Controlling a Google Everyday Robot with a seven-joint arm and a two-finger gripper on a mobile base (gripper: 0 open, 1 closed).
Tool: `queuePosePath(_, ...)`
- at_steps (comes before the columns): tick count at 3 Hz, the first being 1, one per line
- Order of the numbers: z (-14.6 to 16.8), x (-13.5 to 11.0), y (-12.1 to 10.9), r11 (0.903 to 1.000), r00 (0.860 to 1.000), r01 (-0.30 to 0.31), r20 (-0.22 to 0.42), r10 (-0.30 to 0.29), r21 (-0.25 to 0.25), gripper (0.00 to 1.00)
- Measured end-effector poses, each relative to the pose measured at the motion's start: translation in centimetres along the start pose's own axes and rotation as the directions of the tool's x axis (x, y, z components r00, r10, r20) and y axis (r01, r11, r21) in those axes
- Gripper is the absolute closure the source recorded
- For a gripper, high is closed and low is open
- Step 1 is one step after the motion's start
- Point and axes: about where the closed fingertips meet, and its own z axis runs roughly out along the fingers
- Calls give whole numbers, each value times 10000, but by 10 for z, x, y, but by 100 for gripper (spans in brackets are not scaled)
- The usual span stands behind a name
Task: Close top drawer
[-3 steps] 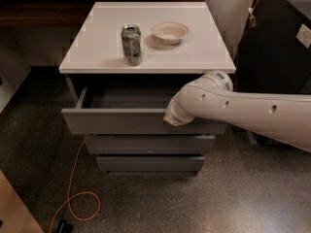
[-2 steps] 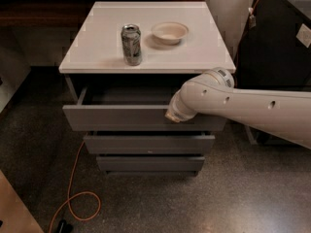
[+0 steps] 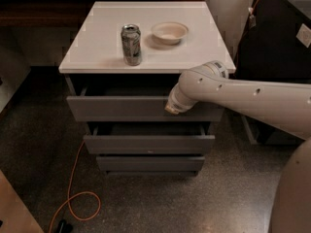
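Grey 3-drawer cabinet w/ white tabletop (image 3: 97, 47), center frame, seen from above and in front. The top drawer (image 3: 121, 108) sits just under the tabletop and is pulled out partway; its flat grey front stands fwd of the cabinet body. A dark gap shows behind the front; the inside is in shadow, so contents can't be told. The mid drawer (image 3: 146, 143) below is also out a little, w/ a narrow dark slot along its top edge. The bottom drawer (image 3: 146, 163) is lowest.

On the tabletop, a metal can (image 3: 131, 44) stands upright near the front edge, left of center. A shallow cream bowl (image 3: 169, 32) sits just right of it and further back, apart from the can; only its own pale inner surface shows.

A thick white arm (image 3: 252, 101) enters from the right edge and crosses in front of the cabinet's right side. Its end effector (image 3: 171, 109) is at the top drawer's front panel, right of center, seemingly touching it; can't tell whether open or closed.

An orange cable (image 3: 73, 188) curls on the speckled floor, lower left. A black unit (image 3: 277, 47) stands upper right, beside the cabinet.
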Motion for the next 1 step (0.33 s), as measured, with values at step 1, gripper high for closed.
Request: queuePosePath(1,0,0,0,10000,10000,0,0,0,0,100)
